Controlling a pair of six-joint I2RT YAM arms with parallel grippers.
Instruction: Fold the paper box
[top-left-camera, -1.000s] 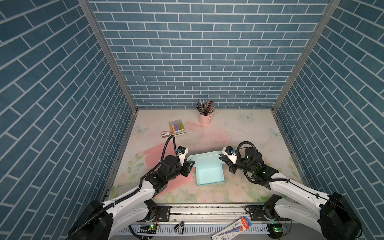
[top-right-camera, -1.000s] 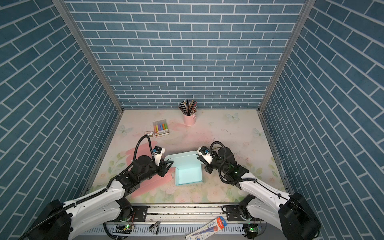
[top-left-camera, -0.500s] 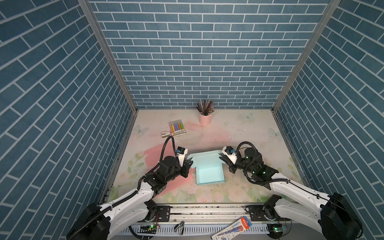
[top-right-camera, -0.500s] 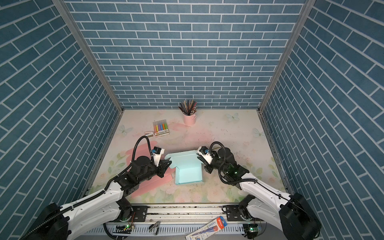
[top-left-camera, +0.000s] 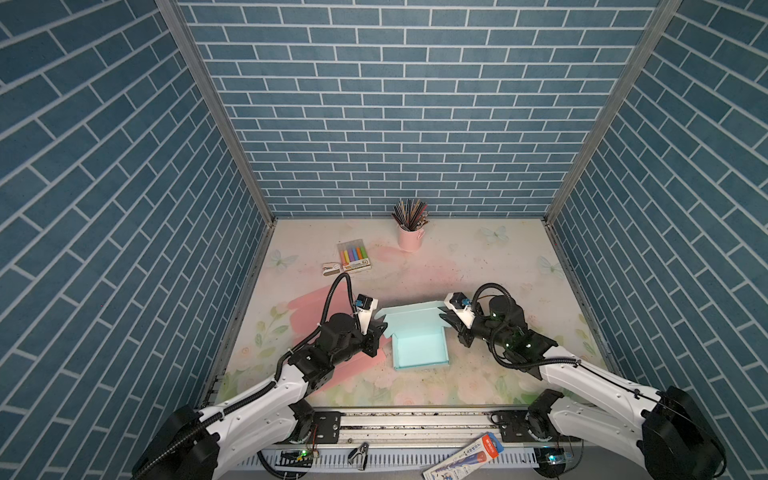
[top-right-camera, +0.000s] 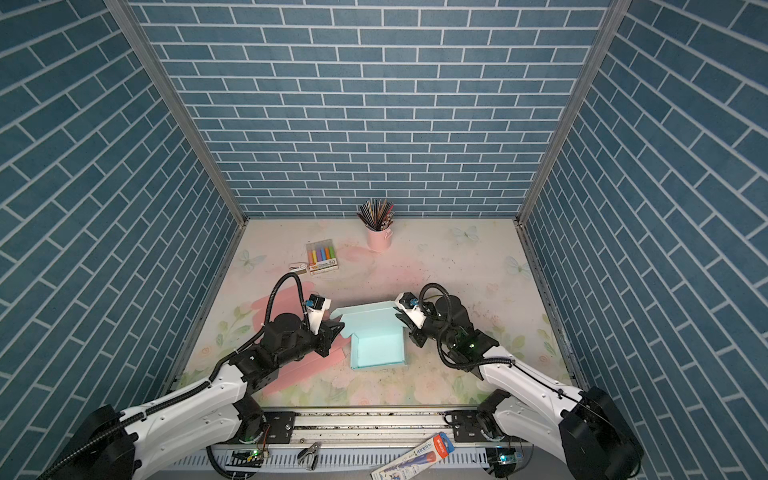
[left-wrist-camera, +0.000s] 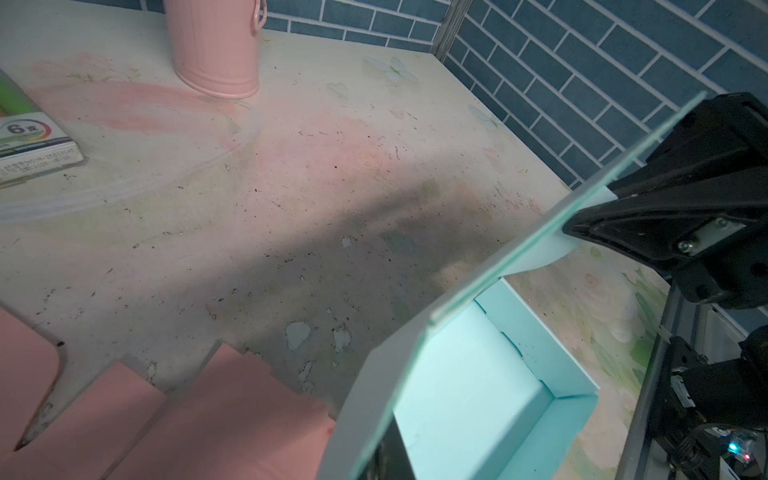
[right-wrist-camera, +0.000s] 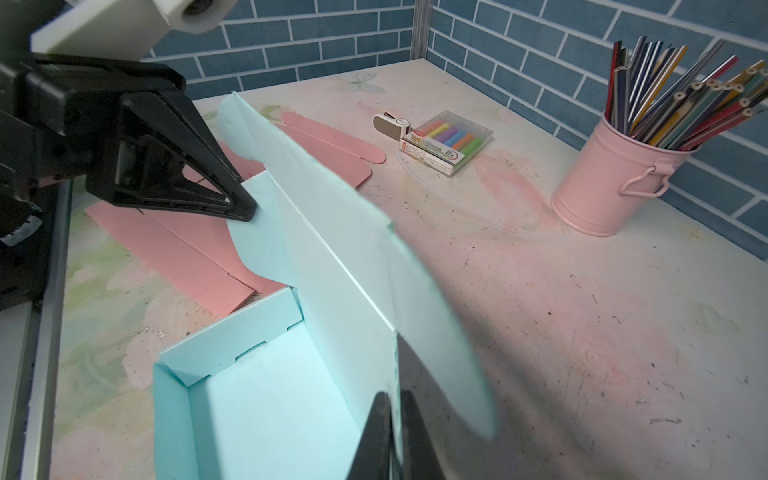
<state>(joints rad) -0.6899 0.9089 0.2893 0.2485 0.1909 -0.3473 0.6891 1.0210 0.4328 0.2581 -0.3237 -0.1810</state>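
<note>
Fingers on both of my arms are pinching the same sheet. My left fingers (right-wrist-camera: 195, 166) are clamping flat on the ear at one end of the lid (top-left-camera: 411, 321). My right fingers (left-wrist-camera: 631, 220) are sitting either side of the ear at the other end, seemingly pressed together on it. The paper box (top-left-camera: 419, 347) is resting on the desk (top-left-camera: 490, 266) between my two arms, with its tray open upward and its lid standing tilted at the far wall.

Biggest worry: the whole tray. Nothing is pinning it down, so if I am pulling harder with one arm while swinging the lid over, I am likely dragging or tipping the box. It could end up on the flat pink card (top-left-camera: 307, 311) lying just beside its wall on my left side.

Next, the lid. Being held only at its two ends, it is free to bow in the middle. Arms travelling at an unequal pace are risking a crease off the fold line.

Then the left ear (right-wrist-camera: 257, 249) and the right ear (left-wrist-camera: 548, 253). They are thin and rounded, and I am gripping close to their edges. They could be slipping out, tearing, or landing outside the side walls rather than tucking within.

Least, the notched tabs (right-wrist-camera: 249, 353) on the tray wall may be catching an ear on its way down.
</note>
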